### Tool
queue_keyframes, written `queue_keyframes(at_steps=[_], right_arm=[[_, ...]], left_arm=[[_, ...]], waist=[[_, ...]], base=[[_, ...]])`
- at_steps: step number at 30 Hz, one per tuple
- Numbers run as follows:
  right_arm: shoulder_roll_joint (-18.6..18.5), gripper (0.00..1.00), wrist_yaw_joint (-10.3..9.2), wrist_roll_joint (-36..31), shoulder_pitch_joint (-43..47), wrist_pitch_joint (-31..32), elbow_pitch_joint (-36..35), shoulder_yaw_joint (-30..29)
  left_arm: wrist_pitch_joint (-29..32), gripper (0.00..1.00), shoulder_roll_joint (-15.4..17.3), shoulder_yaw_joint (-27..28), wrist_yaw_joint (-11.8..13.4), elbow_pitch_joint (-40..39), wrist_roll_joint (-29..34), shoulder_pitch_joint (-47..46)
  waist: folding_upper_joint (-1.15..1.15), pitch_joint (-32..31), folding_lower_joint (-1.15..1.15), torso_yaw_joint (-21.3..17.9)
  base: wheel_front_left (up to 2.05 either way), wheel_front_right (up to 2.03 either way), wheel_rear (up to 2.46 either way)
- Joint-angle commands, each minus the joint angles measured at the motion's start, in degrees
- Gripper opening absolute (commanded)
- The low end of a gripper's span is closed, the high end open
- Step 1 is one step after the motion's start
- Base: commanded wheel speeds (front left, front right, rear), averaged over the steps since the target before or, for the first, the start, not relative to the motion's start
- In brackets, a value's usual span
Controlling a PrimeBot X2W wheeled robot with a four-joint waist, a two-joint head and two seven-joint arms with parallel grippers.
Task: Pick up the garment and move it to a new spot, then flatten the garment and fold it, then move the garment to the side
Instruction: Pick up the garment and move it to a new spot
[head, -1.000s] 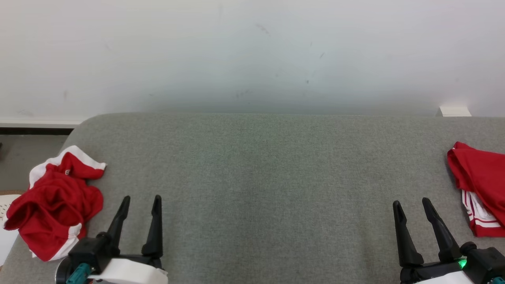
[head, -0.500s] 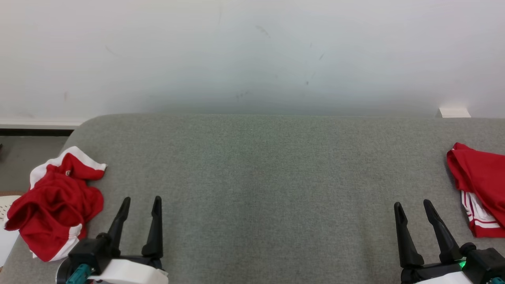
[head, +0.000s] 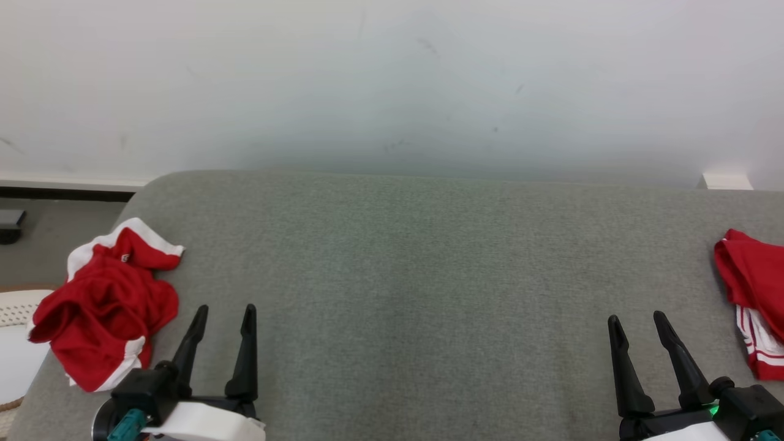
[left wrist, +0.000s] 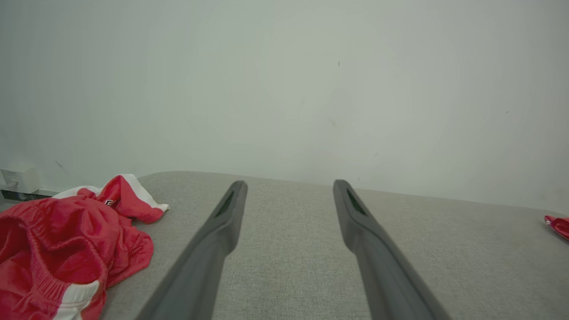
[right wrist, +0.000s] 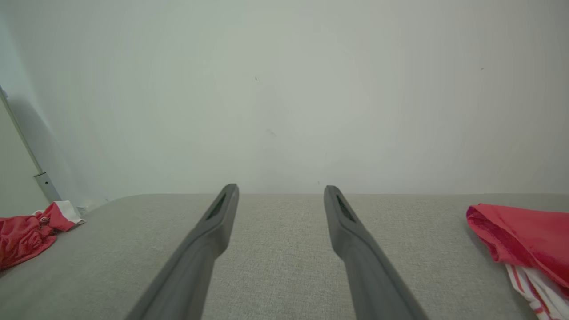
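While left gripper (head: 226, 307) and right gripper (head: 636, 316) sat empty, fingers spread, crumpled red garment (head: 104, 306) lay at cushion (head: 429, 275) left edge, near left gripper; best pinch thick middle bunch, lift clear.

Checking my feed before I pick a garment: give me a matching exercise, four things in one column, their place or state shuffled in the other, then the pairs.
Things
1. crumpled red garment
2. second red garment
3. left gripper
4. right gripper

Places or states
A. open, holding nothing, near the right end
B. heaped at the left end of the grey surface
C. open, holding nothing, just right of the heap
D. lying at the right end, cut off by the head view's edge

Pairs: 1-B, 2-D, 3-C, 4-A
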Motion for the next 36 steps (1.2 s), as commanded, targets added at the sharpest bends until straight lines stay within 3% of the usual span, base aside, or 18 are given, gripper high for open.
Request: queue_keyframes(at_steps=[1, 27, 36], right_arm=[[-0.3, 1.00, -0.11, -0.7, -0.5, -0.1, 0.2, 0.1], [-1.4, 1.00, -0.11, -0.9, -3.2, 0.0, 0.8, 3.0], [-1.2, 1.00, -0.11, -1.3, -3.6, 0.0, 1.2, 3.4]], left_arm=[[0.0, 1.00, 0.2, 0.2, 0.0, -0.1, -0.4, -0.1], [0.0, 1.00, 0.2, 3.0, 1.9, 0.1, -0.8, -1.4], [0.0, 1.00, 0.2, 4.1, 1.5, 0.4, -0.5, -2.1]], waist=[[0.00, 0.1, 0.00, 0.9], [0.00, 1.8, 0.00, 19.0], [0.00, 2.2, 0.00, 21.6]], base=[[0.00, 0.00, 0.00], [0.00, 0.00, 0.00], [0.00, 0.00, 0.00]])
